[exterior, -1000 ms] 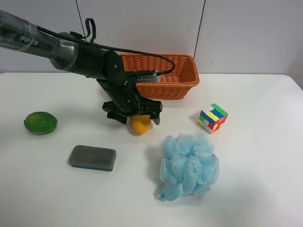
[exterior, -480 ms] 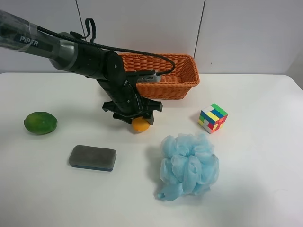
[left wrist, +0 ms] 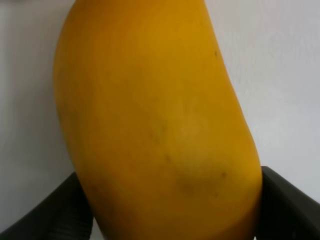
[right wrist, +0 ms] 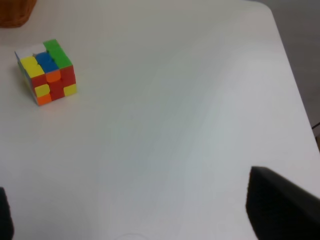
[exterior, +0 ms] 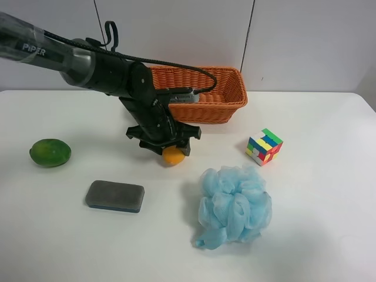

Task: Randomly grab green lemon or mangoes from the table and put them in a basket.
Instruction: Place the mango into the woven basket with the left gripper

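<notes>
The yellow-orange mango lies on the white table just in front of the wicker basket. My left gripper, on the arm at the exterior high view's left, is shut on it from above. In the left wrist view the mango fills the frame with a black finger pressed on each side. The green lemon sits alone at the far left of the table. My right gripper is open and empty above bare table; its arm does not show in the exterior high view.
A colourful puzzle cube stands to the right of the mango and also shows in the right wrist view. A blue mesh bath pouf lies in front. A grey-blue eraser block lies front left.
The left gripper's jaws, spread wide around the mango a second ago, have closed onto it. The arm and mango have barely shifted since.
</notes>
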{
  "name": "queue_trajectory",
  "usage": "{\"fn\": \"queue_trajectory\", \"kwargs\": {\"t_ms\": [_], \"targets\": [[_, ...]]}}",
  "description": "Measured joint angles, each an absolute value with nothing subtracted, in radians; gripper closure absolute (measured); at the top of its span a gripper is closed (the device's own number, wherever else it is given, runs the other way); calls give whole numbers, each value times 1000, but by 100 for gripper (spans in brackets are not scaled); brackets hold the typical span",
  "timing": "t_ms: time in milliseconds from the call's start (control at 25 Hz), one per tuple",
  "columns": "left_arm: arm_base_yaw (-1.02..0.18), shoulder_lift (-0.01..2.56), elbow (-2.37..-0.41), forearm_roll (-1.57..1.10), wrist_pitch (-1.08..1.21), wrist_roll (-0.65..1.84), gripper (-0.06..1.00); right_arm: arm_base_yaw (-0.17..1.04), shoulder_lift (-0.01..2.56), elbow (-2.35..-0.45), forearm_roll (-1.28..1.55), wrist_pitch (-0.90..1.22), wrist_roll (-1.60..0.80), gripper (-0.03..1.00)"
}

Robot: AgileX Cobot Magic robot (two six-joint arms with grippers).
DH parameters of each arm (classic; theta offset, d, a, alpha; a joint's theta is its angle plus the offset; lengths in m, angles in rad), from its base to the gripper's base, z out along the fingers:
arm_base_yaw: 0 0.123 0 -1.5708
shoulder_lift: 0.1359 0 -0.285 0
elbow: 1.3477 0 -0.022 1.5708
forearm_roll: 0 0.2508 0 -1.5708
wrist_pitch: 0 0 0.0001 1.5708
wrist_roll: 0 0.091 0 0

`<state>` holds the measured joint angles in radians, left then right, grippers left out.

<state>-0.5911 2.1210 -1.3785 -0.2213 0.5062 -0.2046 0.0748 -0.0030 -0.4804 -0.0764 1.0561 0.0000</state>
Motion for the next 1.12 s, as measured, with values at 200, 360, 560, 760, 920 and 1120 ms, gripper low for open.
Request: {"fn": "queue_trajectory", "kwargs": {"t_ms": [200,360,560,760,920,1120], "targets": [[-590,2026,-1378,-221,636,-208,33,75,-3,-480,-76,1056,0,5],[-587,1906,-1378,-203,747,-240,33,75,-3,-480,-76,1056,0,5],[-578,1755,-1406,-139,716,-256,33,75,-3,-480,-76,1056,0,5],[-578,1749,-1508,-39,471,-221,33,75,-3,-480,-76,1056,0,5],[-577,1828,-1557,-13,250,-178,33,75,-3,-480,-76,1056,0,5],[-577,1985,-1564,0,7,-132,33,75,-3,-480,-76,1056,0,5]]}}
